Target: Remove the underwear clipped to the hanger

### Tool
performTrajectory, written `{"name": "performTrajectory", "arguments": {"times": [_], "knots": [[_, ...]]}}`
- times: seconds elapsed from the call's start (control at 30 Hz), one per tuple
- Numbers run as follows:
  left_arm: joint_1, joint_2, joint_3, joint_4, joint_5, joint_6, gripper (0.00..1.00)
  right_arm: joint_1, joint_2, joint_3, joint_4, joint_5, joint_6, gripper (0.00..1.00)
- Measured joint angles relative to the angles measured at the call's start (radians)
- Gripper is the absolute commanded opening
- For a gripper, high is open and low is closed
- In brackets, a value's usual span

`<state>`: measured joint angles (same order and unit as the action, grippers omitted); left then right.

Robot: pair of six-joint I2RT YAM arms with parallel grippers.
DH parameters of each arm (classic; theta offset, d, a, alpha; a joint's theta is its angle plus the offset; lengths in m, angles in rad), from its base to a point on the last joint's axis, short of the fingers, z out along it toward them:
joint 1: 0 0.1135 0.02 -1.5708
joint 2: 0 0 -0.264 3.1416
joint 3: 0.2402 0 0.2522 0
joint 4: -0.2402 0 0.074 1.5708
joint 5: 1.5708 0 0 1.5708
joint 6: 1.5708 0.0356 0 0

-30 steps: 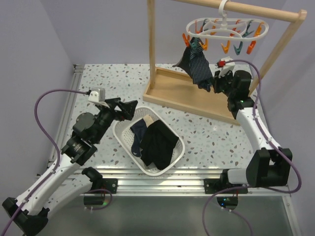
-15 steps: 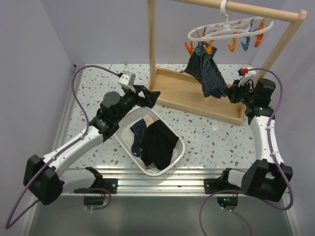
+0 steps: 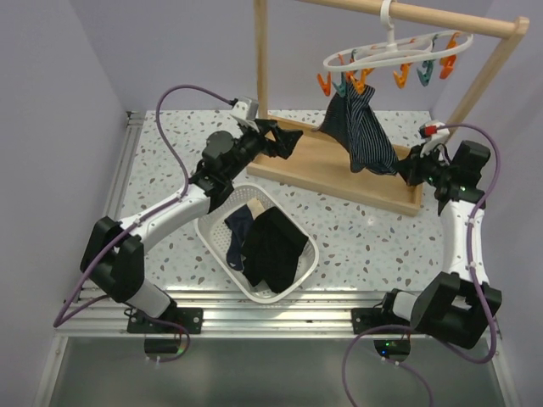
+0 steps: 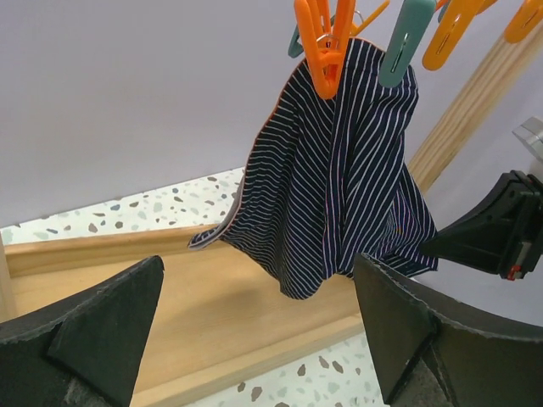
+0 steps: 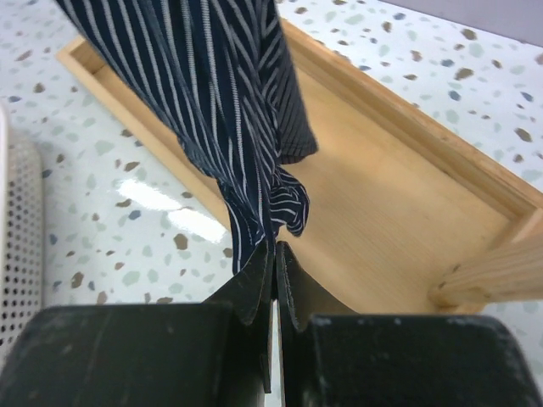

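Observation:
The navy-and-white striped underwear hangs from an orange clip and a teal clip of the white oval hanger on the wooden rail. My right gripper is shut on the garment's lower edge and pulls it to the right. My left gripper is open and empty, to the left of the striped underwear, over the wooden base. Black and navy underwear lies in the white basket.
The wooden rail frame has a tray-like base and an upright post. The white perforated basket sits on the speckled table in front of the base. Purple walls stand close on both sides.
My left arm has swung up and right from beside the basket to near the striped underwear. My right gripper has drawn the garment's lower edge rightward, tilting the hanger.

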<state>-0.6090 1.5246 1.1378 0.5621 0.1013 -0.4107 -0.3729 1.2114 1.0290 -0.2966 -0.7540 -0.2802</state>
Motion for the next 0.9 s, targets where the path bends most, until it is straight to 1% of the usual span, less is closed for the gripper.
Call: {"name": "performTrajectory", "arguments": {"times": [0.03, 0.07, 0.1, 0.13, 0.33, 0.43, 0.53, 0.7, 0.77, 0.9], "knots": [[0.000, 0.014, 0.007, 0.005, 0.002, -0.003, 0.97, 0.002, 0.005, 0.007, -0.015, -0.026, -0.014, 0.09], [0.000, 0.024, 0.012, 0.007, 0.003, -0.009, 0.97, 0.002, 0.009, 0.016, -0.028, -0.050, -0.024, 0.09], [0.000, 0.029, 0.013, 0.010, 0.006, -0.013, 0.97, 0.003, 0.015, 0.028, -0.038, -0.075, -0.041, 0.07], [0.000, 0.031, 0.013, 0.009, 0.008, -0.016, 0.97, 0.003, 0.021, 0.039, -0.047, -0.095, -0.056, 0.00], [0.000, 0.019, 0.013, 0.013, 0.006, -0.013, 0.98, 0.049, 0.026, 0.079, -0.061, -0.151, -0.119, 0.00], [0.000, 0.011, 0.012, 0.013, 0.006, -0.013, 0.98, 0.126, 0.020, 0.108, -0.110, -0.186, -0.179, 0.00], [0.000, -0.012, 0.000, 0.015, 0.004, -0.012, 0.98, 0.255, -0.025, 0.117, -0.157, -0.236, -0.219, 0.00], [0.002, -0.108, -0.066, 0.000, -0.013, 0.008, 0.98, 0.418, -0.133, 0.139, -0.170, -0.294, -0.212, 0.00], [0.005, -0.156, -0.085, -0.008, -0.023, 0.019, 0.98, 0.447, -0.169, 0.158, -0.167, -0.315, -0.197, 0.00], [0.011, -0.255, -0.106, -0.036, -0.047, 0.049, 0.98, 0.456, -0.201, 0.202, -0.178, -0.346, -0.185, 0.00]]}}
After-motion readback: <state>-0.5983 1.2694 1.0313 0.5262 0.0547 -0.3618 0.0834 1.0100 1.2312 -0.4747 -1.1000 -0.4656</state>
